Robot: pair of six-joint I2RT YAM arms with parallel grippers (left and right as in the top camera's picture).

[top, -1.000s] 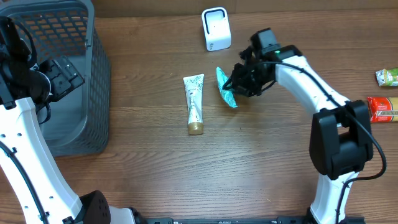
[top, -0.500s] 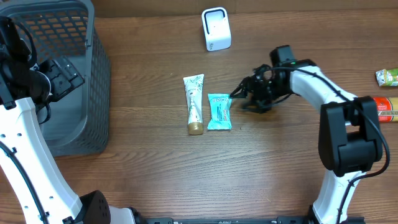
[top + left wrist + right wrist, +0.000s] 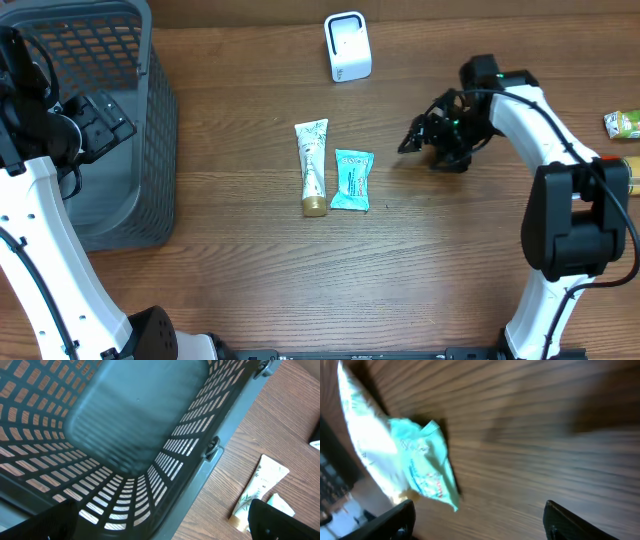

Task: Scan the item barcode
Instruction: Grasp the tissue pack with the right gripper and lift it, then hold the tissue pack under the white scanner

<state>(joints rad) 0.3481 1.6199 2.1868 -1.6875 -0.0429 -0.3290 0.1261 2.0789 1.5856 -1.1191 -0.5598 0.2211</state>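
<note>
Counter [image 3: 250, 280]: brown wood grain, matte, the grain running left to right; a thin dark strip shows beyond its far edge, too little to tell what it is.
Basket [image 3: 150, 150]: dark grey plastic with slotted walls, standing at the far left corner; the left wrist view shows a bare floor inside.
Scanner [image 3: 348, 46]: small white box, upright near the middle of the far edge.
Tube [image 3: 313, 165]: white with a green leaf print, lying flat mid-counter, gold cap toward the near edge.
Packet [image 3: 351, 180]: teal, flat on the counter just right of the tube; they do not touch.
Right hand [image 3: 425, 148]: low over the counter to the right of the packet and apart from it, fingers spread, grasping nothing.
Left hand [image 3: 105, 120]: over the basket, fingers wide apart, grasping nothing.
Right edge: a green pack [image 3: 622, 123] and a red box [image 3: 615, 175], both partly cut off.
</note>
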